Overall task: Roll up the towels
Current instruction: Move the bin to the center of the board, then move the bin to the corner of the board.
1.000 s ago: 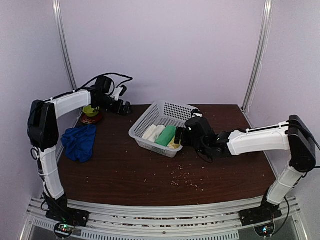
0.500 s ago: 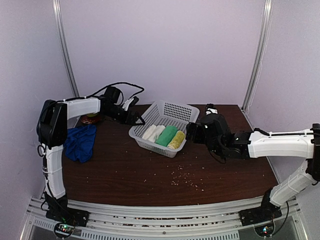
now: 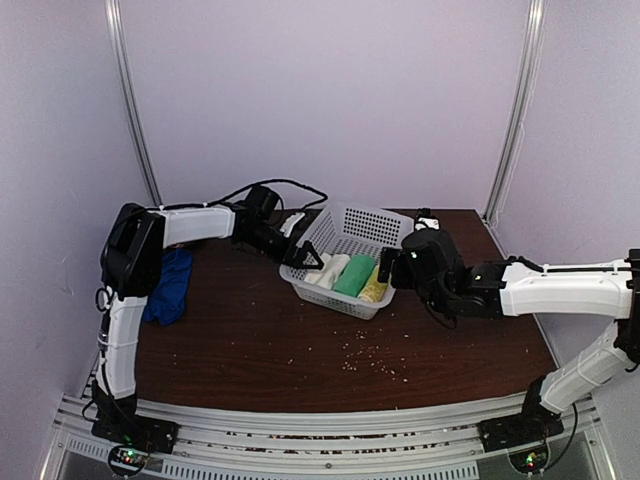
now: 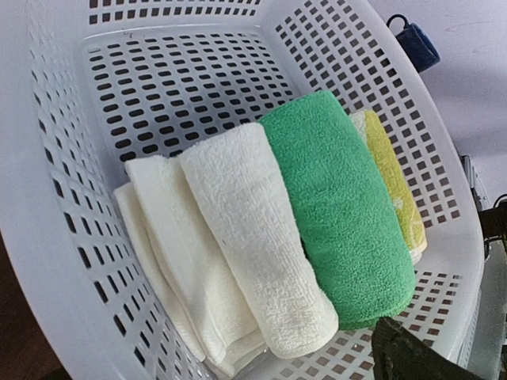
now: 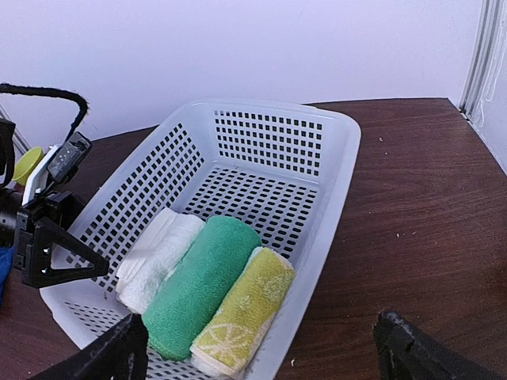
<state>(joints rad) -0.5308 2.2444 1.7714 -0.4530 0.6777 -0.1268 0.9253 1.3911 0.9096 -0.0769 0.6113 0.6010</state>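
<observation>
Brown table | blue towel crumpled | left gripper, right gripper gaping, empty

Robot lab booth: pale panels and metal posts are enclosing a dark table; a slotted rail is edging its near side.

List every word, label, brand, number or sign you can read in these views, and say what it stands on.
No readable text in any view.
The yellow towel carries a printed citrus-slice pattern, but no lettering.
The white basket, the green towel and the blue towel show no label or mark.
</observation>
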